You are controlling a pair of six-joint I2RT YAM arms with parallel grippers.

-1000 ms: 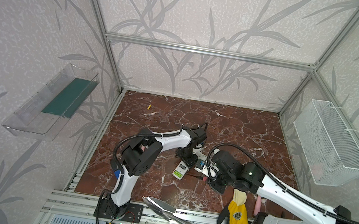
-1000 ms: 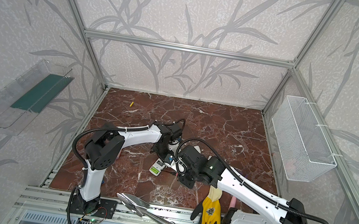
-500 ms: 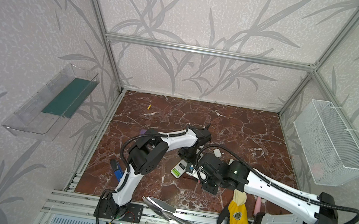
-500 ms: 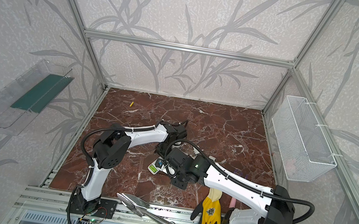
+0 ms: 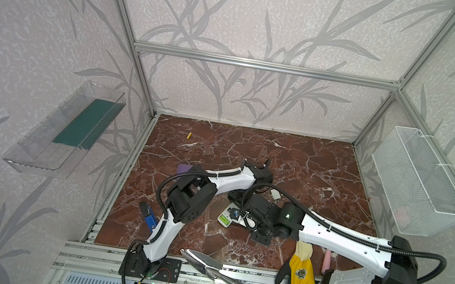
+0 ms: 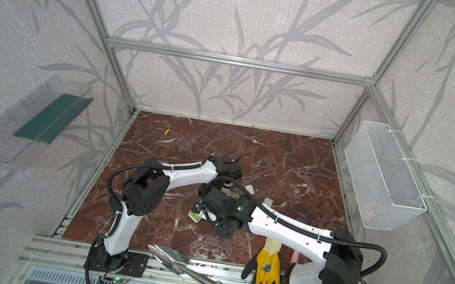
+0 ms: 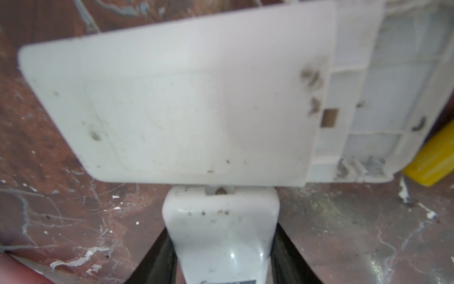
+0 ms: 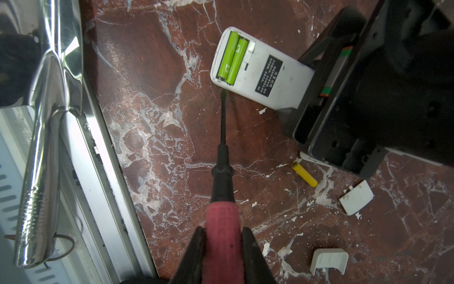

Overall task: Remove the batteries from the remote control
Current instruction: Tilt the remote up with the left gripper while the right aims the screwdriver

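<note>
The white remote control [image 8: 267,73] lies back up on the marble floor, its bay open with two lime green batteries [image 8: 232,59] side by side inside. My left gripper [image 7: 221,246] is shut on the remote's other end. My right gripper [image 8: 222,236] is shut on the pink-handled screwdriver [image 8: 222,221], whose tip [image 8: 223,92] rests just short of the remote's battery end. One yellow battery [image 8: 304,175] lies loose on the floor beside the left gripper, and another [image 5: 189,135] sits far back left. In both top views the remote [image 5: 225,219] [image 6: 196,215] shows between the two arms.
A second white remote [image 7: 172,110] with an empty bay lies just beyond the left gripper. Two white covers [image 8: 356,198] [image 8: 329,260] lie on the floor. A metal trowel [image 5: 201,260] and yellow glove [image 5: 301,275] lie on the front rail. A wire basket [image 5: 417,182] hangs on the right wall.
My right arm has carried the screwdriver leftward up to the remote's battery end. The left arm's jaws have narrowed onto the remote.
</note>
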